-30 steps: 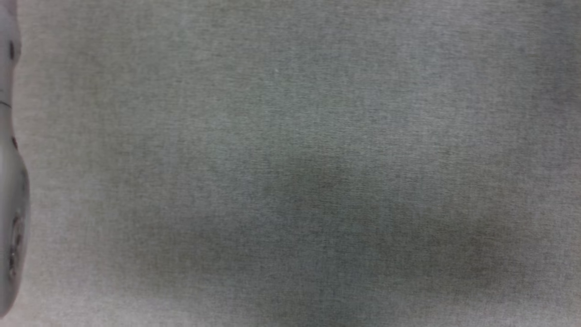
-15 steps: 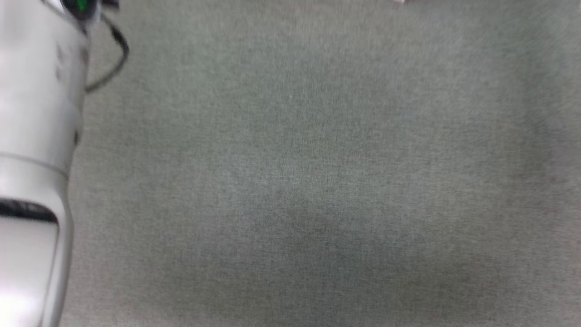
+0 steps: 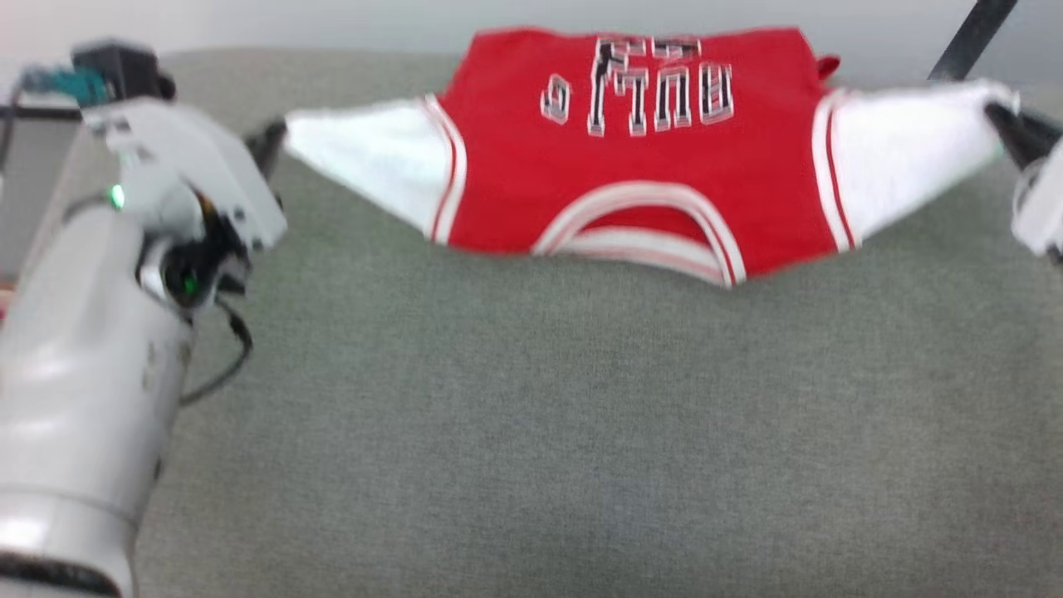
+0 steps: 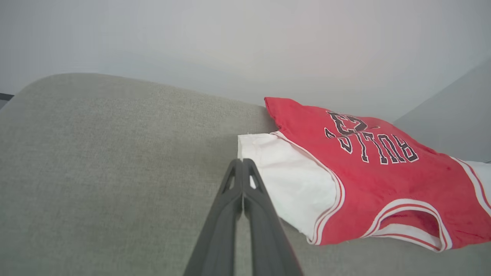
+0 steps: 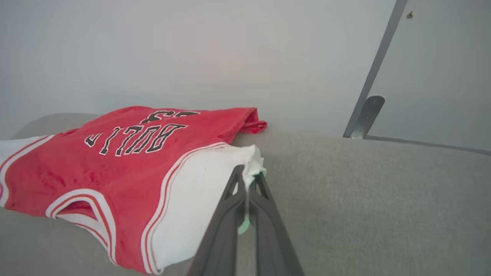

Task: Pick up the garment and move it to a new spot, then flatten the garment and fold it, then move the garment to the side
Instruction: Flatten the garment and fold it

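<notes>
Looked up from grey cushion (image 3: 581,432); now seeing the garment (image 3: 631,158) pulled wide between left gripper (image 4: 242,163) and right gripper (image 5: 248,174), both pinched tight on its ends; ready for laying flat

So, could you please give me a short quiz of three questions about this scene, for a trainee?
1. True or false: the red basketball shirt with white sleeves lies crumpled in a heap.
2. The right gripper is shut on: A) the neckline, B) a white sleeve's end, C) nothing.
3. In the head view, does the shirt's lettering read upright or upside down?
Key: 1 false, it is spread wide; 2 B; 3 upside down.
</notes>
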Robot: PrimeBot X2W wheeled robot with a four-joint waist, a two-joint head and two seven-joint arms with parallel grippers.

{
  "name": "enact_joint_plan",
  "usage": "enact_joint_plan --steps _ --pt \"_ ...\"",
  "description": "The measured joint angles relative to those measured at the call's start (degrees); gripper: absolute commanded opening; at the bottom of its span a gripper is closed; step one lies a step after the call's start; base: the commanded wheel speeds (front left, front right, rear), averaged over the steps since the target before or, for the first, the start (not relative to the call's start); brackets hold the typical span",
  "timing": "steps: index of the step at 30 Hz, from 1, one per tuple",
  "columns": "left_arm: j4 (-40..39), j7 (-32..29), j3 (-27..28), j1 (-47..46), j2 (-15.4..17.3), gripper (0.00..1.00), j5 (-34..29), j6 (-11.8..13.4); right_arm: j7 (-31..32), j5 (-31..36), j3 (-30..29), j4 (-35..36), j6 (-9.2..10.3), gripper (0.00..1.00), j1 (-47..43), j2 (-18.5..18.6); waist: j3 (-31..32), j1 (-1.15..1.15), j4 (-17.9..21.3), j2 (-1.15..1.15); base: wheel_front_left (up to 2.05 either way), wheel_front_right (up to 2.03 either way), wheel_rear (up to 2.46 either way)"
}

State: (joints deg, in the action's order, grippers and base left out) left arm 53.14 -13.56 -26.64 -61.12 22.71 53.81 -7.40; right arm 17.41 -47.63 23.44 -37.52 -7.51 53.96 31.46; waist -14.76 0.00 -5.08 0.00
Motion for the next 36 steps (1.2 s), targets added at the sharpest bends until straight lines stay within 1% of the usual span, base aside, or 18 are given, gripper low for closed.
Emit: enact_joint_plan --steps 3,7,10,15,18,21,25,30,33,36 --pt "-4.6 -0.8 0.2 6.1 1.3 0.00 0.9 0.6 2.8 -2.1 -1.9 4.8 0.00 0.00 -6.9 2.3 2.3 0.00 -0.3 0.00 0.00 0.00 0.00" --pt "-13.6 -1.7 0.7 14.8 3.9 0.00 2.1 3.8 6.3 -3.0 -5.8 11.3 0.00 0.00 -15.9 4.1 4.8 0.00 -0.7 0.00 0.00 0.00 0.00" --pt "-21.9 -2.5 1.7 22.1 6.5 0.00 3.2 7.2 9.0 -3.7 -10.0 15.9 0.00 0.00 -22.8 4.4 6.1 0.00 -1.0 0.00 0.00 0.00 0.00" --pt "-38.3 -4.4 2.8 34.7 10.9 0.00 4.2 14.6 15.3 -2.2 -18.0 24.0 0.00 0.00 -35.0 3.9 7.3 0.00 -1.3 0.00 0.00 0.00 0.00" --pt "-47.3 -5.2 3.9 41.5 13.4 0.00 4.4 19.3 19.9 -1.2 -23.2 29.5 0.00 0.00 -42.1 2.3 7.3 0.00 -1.3 0.00 0.00 0.00 0.00" --pt "-54.6 -6.0 5.1 48.3 15.1 0.00 5.8 23.5 25.4 0.3 -28.0 35.2 0.00 0.00 -48.9 0.1 7.1 0.00 -1.1 0.00 0.00 0.00 0.00" --pt "-61.3 -5.7 6.9 56.2 16.6 0.00 6.7 28.4 32.9 1.4 -33.2 42.7 0.00 0.00 -56.5 -3.7 6.8 0.00 -0.8 0.00 0.00 0.00 0.00" --pt "-67.7 -6.5 7.9 64.0 17.8 0.00 8.2 32.6 40.5 2.5 -39.0 50.3 0.00 0.00 -62.4 -7.9 6.0 0.00 -0.6 0.00 0.00 0.00 0.00" --pt "-70.7 -6.8 8.9 67.0 18.9 0.00 8.4 35.1 44.0 3.2 -41.5 53.7 0.00 0.00 -64.3 -9.3 5.5 0.00 -0.5 0.00 0.00 0.00 0.00" --pt "-73.0 -7.5 9.7 69.0 20.2 0.00 8.7 36.7 46.9 3.9 -43.7 55.5 0.00 0.00 -64.4 -10.5 5.1 0.00 -0.5 0.00 0.00 0.00 0.00"
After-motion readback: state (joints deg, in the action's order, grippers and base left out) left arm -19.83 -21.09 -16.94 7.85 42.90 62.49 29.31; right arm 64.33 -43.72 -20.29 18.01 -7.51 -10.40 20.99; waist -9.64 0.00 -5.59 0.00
